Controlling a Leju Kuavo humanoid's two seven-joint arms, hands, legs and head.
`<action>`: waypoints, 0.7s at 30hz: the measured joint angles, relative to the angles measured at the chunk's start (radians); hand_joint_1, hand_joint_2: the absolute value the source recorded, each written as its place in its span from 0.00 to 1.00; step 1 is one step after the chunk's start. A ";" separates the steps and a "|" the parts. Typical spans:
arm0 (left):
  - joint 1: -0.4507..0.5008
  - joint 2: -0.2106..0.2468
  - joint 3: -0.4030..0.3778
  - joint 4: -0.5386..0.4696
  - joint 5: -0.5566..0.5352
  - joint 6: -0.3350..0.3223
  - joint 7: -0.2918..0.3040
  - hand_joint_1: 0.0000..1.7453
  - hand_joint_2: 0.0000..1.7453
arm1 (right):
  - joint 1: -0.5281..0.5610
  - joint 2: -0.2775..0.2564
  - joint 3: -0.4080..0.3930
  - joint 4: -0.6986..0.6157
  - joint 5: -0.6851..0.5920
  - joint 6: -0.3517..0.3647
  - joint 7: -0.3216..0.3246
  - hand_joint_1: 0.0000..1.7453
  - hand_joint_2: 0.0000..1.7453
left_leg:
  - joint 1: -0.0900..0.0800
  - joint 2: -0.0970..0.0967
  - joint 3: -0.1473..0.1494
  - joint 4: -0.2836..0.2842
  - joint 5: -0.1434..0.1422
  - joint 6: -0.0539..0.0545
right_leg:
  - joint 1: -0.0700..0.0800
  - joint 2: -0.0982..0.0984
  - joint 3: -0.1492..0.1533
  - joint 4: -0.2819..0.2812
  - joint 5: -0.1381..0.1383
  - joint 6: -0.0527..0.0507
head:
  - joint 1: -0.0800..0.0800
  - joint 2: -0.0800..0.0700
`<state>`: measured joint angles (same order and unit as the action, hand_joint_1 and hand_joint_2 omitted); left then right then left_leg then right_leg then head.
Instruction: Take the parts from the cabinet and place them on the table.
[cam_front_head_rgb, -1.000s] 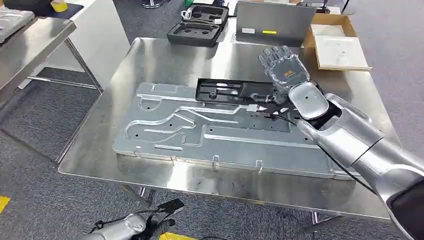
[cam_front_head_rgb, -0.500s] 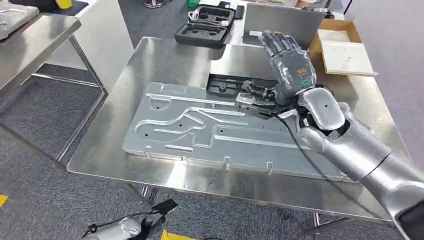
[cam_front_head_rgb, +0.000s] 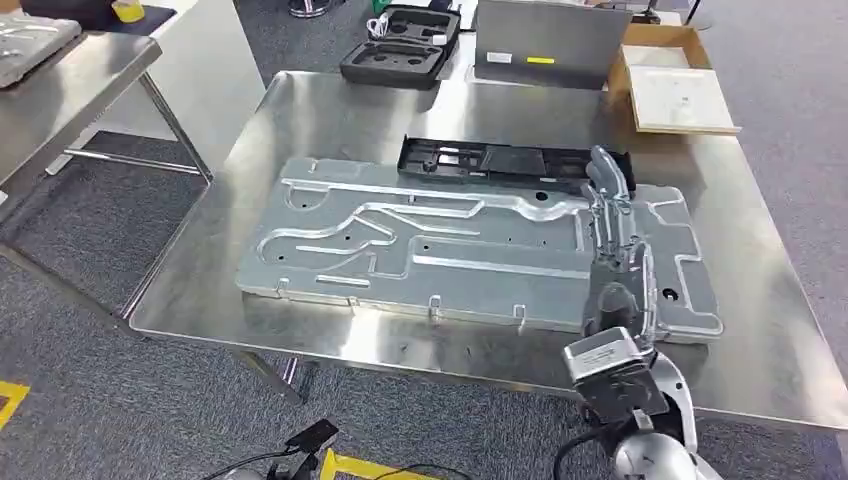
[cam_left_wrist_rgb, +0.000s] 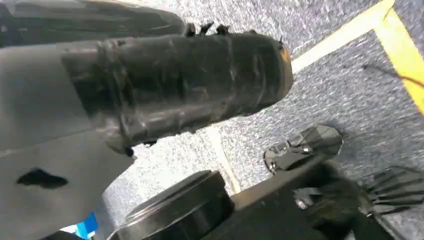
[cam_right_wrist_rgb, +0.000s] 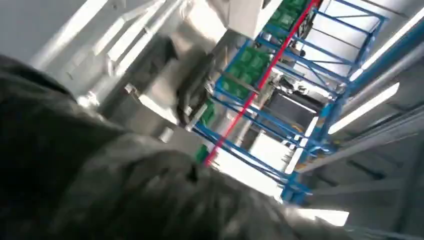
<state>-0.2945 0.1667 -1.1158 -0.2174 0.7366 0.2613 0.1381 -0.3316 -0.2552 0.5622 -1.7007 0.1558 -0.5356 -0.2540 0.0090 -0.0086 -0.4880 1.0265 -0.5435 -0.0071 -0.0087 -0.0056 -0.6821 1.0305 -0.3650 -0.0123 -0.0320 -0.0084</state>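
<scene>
Right hand (cam_front_head_rgb: 612, 240) has pulled back toward the robot, empty, fingers extended over the metal plate (cam_front_head_rgb: 450, 245)

No text, brand or number is showing clearly enough to read. A yellow label (cam_front_head_rgb: 540, 61) is sitting on the grey panel (cam_front_head_rgb: 550, 38) at the far edge of the tabletop (cam_front_head_rgb: 330, 120), but its print is too small to make out. Yellow floor tape (cam_front_head_rgb: 12, 400) is carrying no lettering.
</scene>
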 joint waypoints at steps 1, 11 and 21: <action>-0.001 0.002 0.000 0.000 0.003 0.002 -0.004 0.00 0.00 | 0.017 0.003 -0.017 -0.009 -0.030 0.007 -0.012 0.00 0.00 | -0.005 0.000 0.005 -0.029 -0.014 0.003 | 0.002 0.002 -0.003 -0.001 0.008 0.006 | -0.002 0.000; 0.037 0.020 0.003 0.000 0.028 0.016 -0.024 0.00 0.00 | 0.216 0.011 -0.175 0.096 -0.083 -0.014 0.121 0.00 0.00 | -0.013 0.007 -0.095 -0.040 0.109 0.054 | -0.005 0.006 -0.078 0.285 -0.204 0.048 | 0.007 0.000; 0.070 0.036 0.020 -0.001 0.034 -0.023 -0.040 0.00 0.00 | 0.214 0.056 -0.183 0.611 -0.181 -0.002 -0.006 0.00 0.00 | -0.006 0.001 -0.194 -0.009 0.181 0.007 | 0.002 0.003 0.144 -0.018 -0.129 0.002 | 0.008 0.000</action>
<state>-0.2245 0.2026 -1.0960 -0.2182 0.7706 0.2380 0.0984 -0.1171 -0.1995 0.3796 -1.0897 -0.0256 -0.5375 -0.2601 0.0031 -0.0078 -0.6817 1.0180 -0.3625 -0.0005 -0.0065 -0.0025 -0.5382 1.0121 -0.4936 -0.0102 -0.0244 -0.0080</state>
